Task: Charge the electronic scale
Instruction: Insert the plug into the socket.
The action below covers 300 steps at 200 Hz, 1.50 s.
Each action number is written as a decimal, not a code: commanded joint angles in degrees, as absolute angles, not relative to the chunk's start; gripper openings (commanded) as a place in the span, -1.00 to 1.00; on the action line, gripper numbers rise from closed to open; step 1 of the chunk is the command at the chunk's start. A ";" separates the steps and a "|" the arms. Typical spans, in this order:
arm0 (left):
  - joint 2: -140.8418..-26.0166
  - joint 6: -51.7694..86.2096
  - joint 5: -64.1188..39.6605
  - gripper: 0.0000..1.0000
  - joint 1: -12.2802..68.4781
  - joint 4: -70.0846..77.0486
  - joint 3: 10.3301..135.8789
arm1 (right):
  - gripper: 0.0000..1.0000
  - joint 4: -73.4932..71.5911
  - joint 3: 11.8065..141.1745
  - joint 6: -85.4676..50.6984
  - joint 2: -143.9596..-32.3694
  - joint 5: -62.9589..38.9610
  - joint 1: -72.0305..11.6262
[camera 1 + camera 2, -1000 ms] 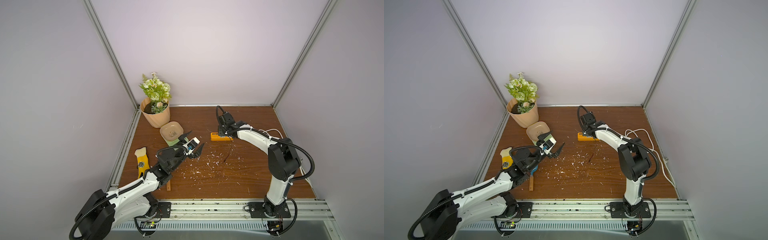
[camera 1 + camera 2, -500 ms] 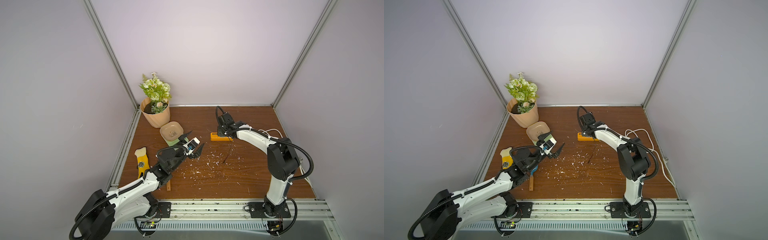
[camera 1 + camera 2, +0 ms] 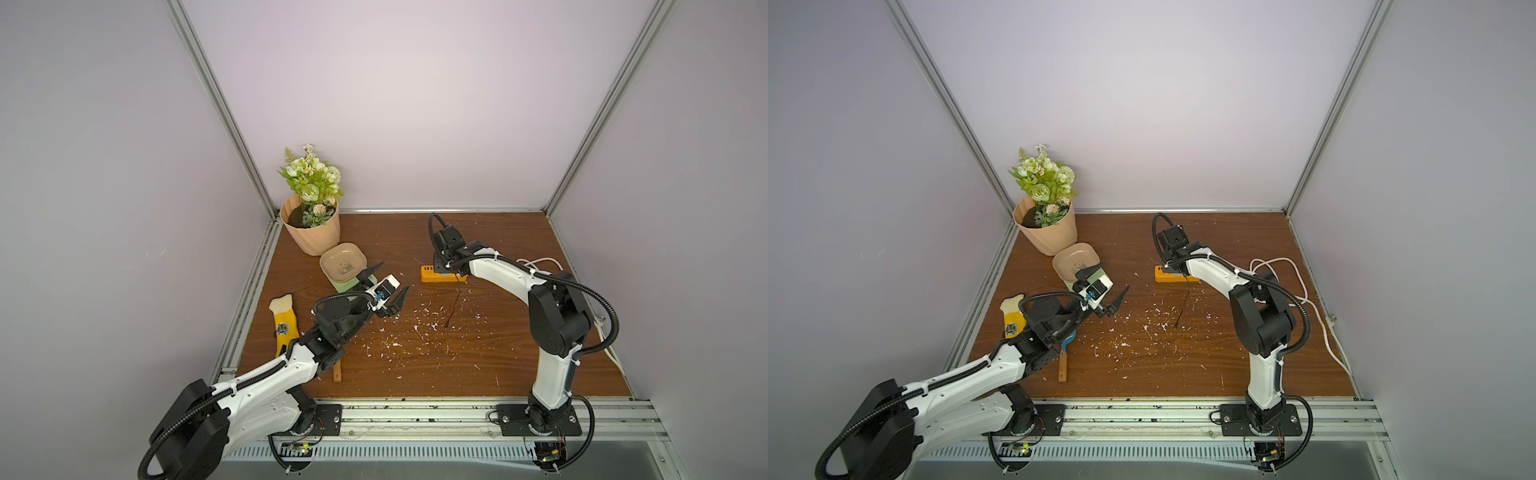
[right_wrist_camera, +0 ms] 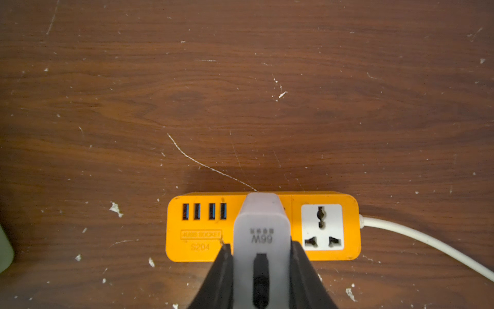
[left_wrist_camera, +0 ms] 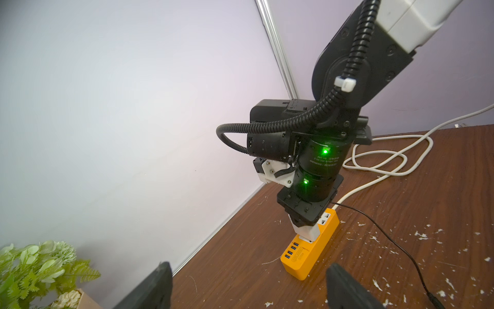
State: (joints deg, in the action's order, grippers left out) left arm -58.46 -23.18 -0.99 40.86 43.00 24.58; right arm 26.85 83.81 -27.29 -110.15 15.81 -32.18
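The scale (image 3: 343, 262) is sitting at the far left of the table (image 3: 498, 357), just beside the flower pot (image 3: 311, 237), and as far as the top views show, nothing is plugged into it. The left pincer (image 3: 395, 275) is hovering close by the scale, its jaws standing wide apart and holding nothing. Further out, near the middle of the table's far side, the right pincer (image 4: 262, 267) is clamping the white charger (image 4: 262, 222) and holding it upright on the orange power strip (image 4: 200, 240). Whether the prongs are fully seated cannot be told. A thin black cable (image 3: 456, 303) is running from the charger and lying loose across the table, its free end well apart from the scale. The job is looking about half done at best: the charger is going into the strip, while picking up the cable's free end and plugging it into the scale is waiting to be done.
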 commanded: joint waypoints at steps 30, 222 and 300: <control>-57.22 -24.04 -0.35 0.81 40.34 42.81 24.26 | -0.85 27.13 79.90 -28.21 -111.38 16.82 -32.83; -55.55 -24.34 0.00 0.81 40.34 40.08 24.35 | 0.27 30.16 87.71 -20.99 -107.02 11.97 -31.84; -57.13 -21.72 0.44 0.85 40.36 40.63 24.82 | 0.71 23.01 63.28 -22.38 -82.35 2.03 -28.98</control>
